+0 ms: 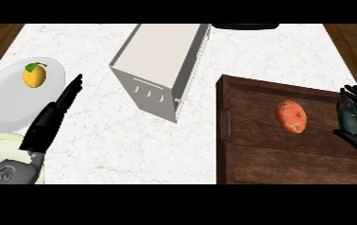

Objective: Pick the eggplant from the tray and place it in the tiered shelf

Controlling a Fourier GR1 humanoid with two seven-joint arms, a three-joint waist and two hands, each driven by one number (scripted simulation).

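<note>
A dark wooden tray lies at the right of the counter. One orange-red, rounded vegetable lies on it, looking unlike a purple eggplant. My right hand shows at the right edge, just right of the vegetable and apart from it, with its fingers curled around the dark green eggplant, and partly cut off by the frame. The white tiered shelf stands at the top middle, slanted. My left hand rests open at the left with its fingers straight, pointing up beside the plate.
A white plate at the left edge holds a yellow lemon. A pale green thing lies under my left forearm. A dark object sits at the top edge. Wooden borders flank the marble counter.
</note>
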